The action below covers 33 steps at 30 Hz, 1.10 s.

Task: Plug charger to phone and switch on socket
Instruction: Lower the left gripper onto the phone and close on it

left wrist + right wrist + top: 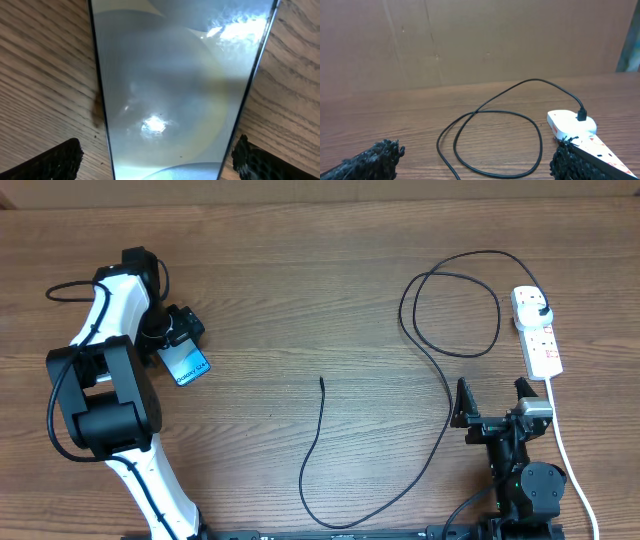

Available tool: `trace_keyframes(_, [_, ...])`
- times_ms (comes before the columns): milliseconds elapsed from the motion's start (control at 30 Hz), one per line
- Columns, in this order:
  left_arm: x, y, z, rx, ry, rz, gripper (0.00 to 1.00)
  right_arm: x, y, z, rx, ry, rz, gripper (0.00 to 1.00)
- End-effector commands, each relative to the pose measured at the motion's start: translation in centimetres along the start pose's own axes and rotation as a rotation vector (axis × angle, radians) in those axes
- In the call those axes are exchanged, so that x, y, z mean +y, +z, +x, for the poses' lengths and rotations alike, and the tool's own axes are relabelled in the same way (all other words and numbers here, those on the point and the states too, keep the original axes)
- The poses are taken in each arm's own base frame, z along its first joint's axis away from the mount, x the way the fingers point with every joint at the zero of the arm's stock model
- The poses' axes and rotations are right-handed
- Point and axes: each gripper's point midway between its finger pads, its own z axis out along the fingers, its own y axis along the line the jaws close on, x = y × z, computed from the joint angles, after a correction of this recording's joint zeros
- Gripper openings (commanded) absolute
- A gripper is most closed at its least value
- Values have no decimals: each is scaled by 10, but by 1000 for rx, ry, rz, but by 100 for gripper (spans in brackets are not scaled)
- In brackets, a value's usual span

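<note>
The phone [189, 366] lies flat at the table's left, its light-blue screen [175, 75] filling the left wrist view. My left gripper [172, 344] is open and straddles the phone's end. Its left fingertip stands off one long edge with bare wood between; the right one is right at the other edge. The charger cable [312, 452] curves across the middle of the table. Its free connector tip [321, 381] rests on the wood, far from the phone. The cable loops [490, 142] up to a white charger plug [541, 308] seated in the white socket [541, 340]. My right gripper [493, 400] stands open and empty near the front edge, left of the socket [567, 124].
The socket's thick white cord [568, 455] runs down the right side past my right arm's base. A brown wall [470, 40] rises behind the table's far edge.
</note>
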Motion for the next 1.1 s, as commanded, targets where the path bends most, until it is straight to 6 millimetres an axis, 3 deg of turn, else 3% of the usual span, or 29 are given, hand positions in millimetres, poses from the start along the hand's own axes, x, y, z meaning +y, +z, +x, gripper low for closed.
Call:
trace_keyframes(0, [-8, 0, -2, -2, 17, 11, 100, 0, 0, 2, -5, 0, 1, 100])
trace_keyframes(767, [-10, 12, 1, -4, -12, 16, 100, 0, 0, 2, -5, 0, 1, 100])
trace_keyframes(1067, [-5, 32, 12, 14, -12, 7, 100, 0, 0, 2, -5, 0, 1, 100])
